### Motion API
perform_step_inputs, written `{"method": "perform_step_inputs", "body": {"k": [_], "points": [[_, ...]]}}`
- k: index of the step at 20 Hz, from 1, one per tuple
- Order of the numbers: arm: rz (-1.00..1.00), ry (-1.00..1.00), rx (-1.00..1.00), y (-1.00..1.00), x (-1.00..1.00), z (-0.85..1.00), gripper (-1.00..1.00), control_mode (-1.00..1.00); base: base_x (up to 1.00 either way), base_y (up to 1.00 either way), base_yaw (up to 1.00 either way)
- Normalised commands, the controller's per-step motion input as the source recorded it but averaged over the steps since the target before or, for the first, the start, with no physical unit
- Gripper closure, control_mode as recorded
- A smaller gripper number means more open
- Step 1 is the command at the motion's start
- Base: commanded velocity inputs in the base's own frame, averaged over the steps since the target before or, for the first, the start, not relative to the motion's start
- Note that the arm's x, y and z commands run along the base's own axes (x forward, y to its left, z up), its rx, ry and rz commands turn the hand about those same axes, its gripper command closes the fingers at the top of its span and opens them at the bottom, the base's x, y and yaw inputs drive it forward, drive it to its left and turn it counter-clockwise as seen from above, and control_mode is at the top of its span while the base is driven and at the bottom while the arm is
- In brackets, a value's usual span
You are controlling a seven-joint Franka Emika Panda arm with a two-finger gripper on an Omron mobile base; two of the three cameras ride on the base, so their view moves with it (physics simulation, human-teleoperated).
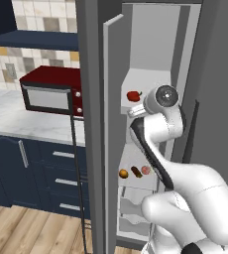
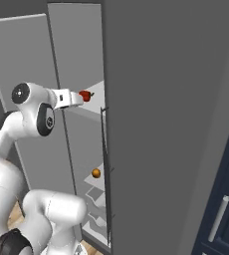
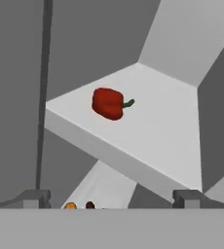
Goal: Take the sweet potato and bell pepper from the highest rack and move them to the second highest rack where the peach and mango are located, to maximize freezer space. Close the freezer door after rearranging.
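Arm raised from the base, elbow bent high, forearm reaching level toward the open freezer at the height of the highest rack [image 1: 136,82]. Claw [image 3: 111,197] spread wide, nothing between the fingertips [image 3: 36,197], pointed along the shelf from just outside its front edge.

Bell pepper [image 3: 109,103] lying on its side on the highest rack, green stem turned away toward the far wall, near the front left corner as seen from the hand view. Well clear of the claw, not touched. Same red pepper seen in the left base view just beside the wrist, and in the right base view just beyond the tip of the hand.

On the second highest rack [image 1: 131,181], far below: mango [image 1: 123,173] to the left, sweet potato [image 1: 137,172] in the middle, peach [image 1: 145,170] to the right, set in a short row and close together, the peach partly hidden behind the forearm. White wavy-fronted drawers [image 1: 131,198] just beneath that rack.

Freezer door [image 1: 112,134] swung open, standing to the left of the shelves, its long thin dark handle [image 1: 78,173] on the outer side. Red microwave [image 1: 51,92] on the marble desk [image 1: 27,121] further left.
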Motion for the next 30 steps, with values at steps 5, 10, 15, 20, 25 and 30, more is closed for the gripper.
{"method": "perform_step_inputs", "body": {"k": [5, 10, 15, 20, 25, 30], "points": [[0.00, 0.22, 0.00, -0.02, 0.61, 0.06, -1.00, -1.00, 0.00, 0.00, 0.00], [0.00, 0.01, 0.00, 0.00, 0.65, -0.09, -1.00, -1.00, 0.00, 0.00, 0.00], [0.00, 0.00, 0.00, -0.03, 0.69, -0.22, -1.00, -1.00, 0.00, 0.00, 0.00], [0.00, 0.00, 0.00, -0.02, 0.64, -0.24, -1.00, -1.00, 0.00, 0.00, 0.00], [0.00, 0.00, 0.00, 0.00, 0.47, -0.21, -1.00, -1.00, 0.00, 0.00, 0.00], [0.00, 0.00, 0.00, 0.00, 0.09, -0.20, -1.00, -1.00, 0.00, 0.00, 0.00]]}}
